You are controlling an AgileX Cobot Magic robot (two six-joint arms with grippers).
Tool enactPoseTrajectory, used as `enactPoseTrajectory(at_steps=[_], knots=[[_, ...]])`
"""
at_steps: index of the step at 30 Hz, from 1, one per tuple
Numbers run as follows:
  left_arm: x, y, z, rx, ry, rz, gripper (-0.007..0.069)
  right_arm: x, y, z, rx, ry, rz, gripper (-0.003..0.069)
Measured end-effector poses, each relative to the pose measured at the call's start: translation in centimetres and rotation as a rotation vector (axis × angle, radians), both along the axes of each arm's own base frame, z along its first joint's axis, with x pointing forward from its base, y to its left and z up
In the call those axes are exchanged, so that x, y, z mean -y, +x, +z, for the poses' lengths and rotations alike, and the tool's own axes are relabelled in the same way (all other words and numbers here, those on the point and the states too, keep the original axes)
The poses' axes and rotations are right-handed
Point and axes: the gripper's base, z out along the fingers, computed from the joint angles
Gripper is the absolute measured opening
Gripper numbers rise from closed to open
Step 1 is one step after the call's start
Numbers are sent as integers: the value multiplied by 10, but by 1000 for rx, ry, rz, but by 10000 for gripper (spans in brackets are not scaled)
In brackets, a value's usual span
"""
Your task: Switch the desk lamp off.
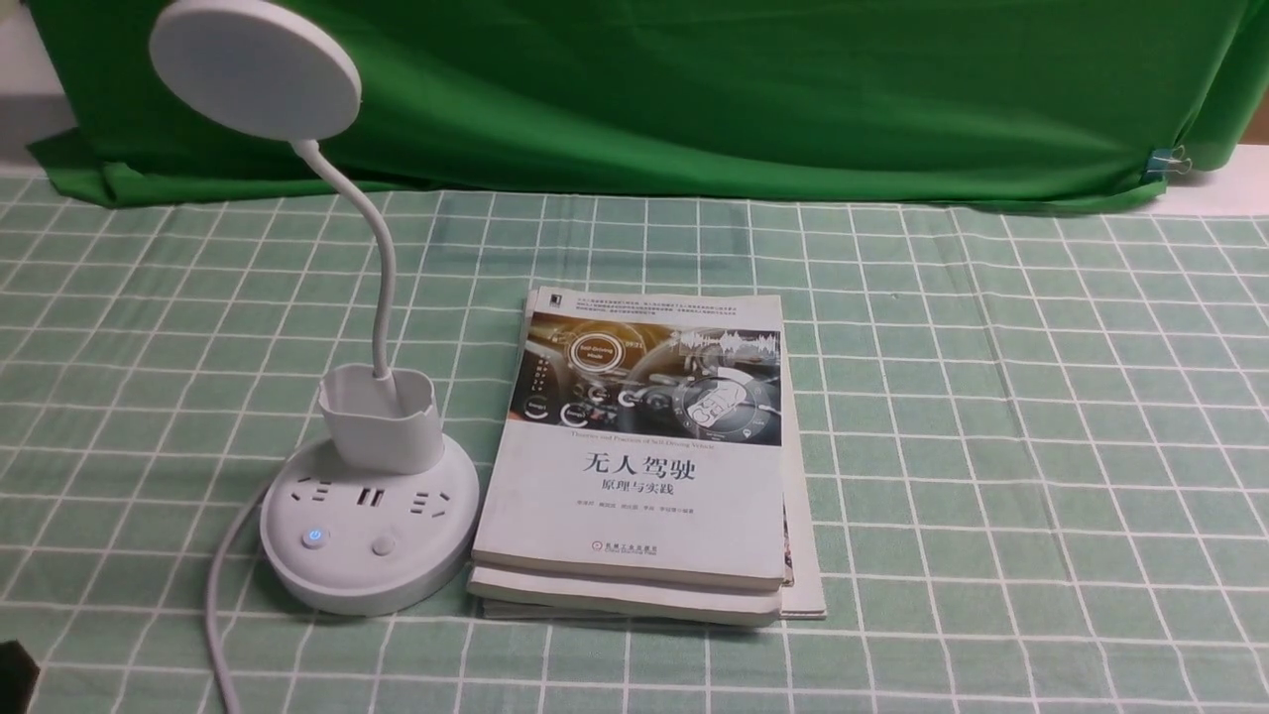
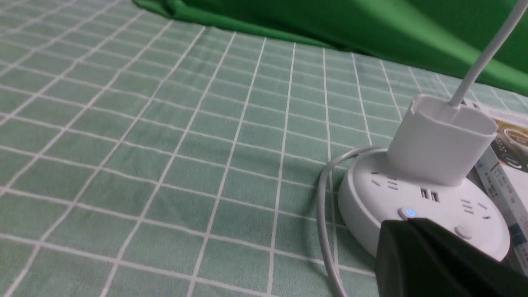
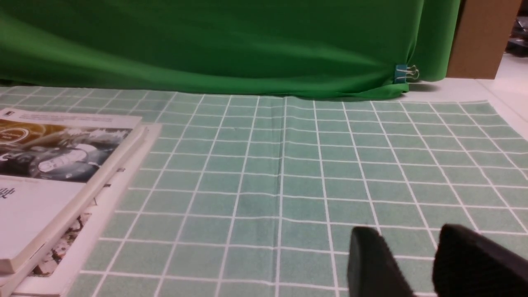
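The white desk lamp stands at the left of the table. Its flat disc head (image 1: 255, 67) is up high, and a bendy gooseneck (image 1: 382, 268) runs down into the cup holder (image 1: 377, 421). The round base (image 1: 369, 565) carries sockets, a button lit blue (image 1: 314, 536) and a plain button (image 1: 383, 544). In the left wrist view the base (image 2: 363, 198) and the blue button (image 2: 409, 212) show just beyond my left gripper (image 2: 406, 223), which is shut and empty, short of the base. My right gripper (image 3: 408, 235) is open and empty over bare cloth.
A stack of books (image 1: 644, 466) lies right beside the lamp base, and also shows in the right wrist view (image 3: 49, 177). The lamp's white cord (image 1: 213, 605) runs off the front left. A green checked cloth (image 1: 991, 446) covers the table, with a green backdrop (image 1: 744, 89) behind it.
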Motion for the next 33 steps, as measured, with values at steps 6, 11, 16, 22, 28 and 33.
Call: enactPoseTrajectory(at_steps=[6,11,16,22,28,33], knots=[[0,0,0,-3,-4,0,0,0,0,0,0,0,0,242],[0,0,0,-3,-5,0,0,0,0,0,0,0,0,242],[0,0,0,-3,-5,0,0,0,0,0,0,0,0,242],[0,0,0,-3,-5,0,0,0,0,0,0,0,0,242],[0,0,0,-3,-6,1,0,0,0,0,0,0,0,242],[0,0,0,-2,-12,2,0,0,0,0,0,0,0,242]])
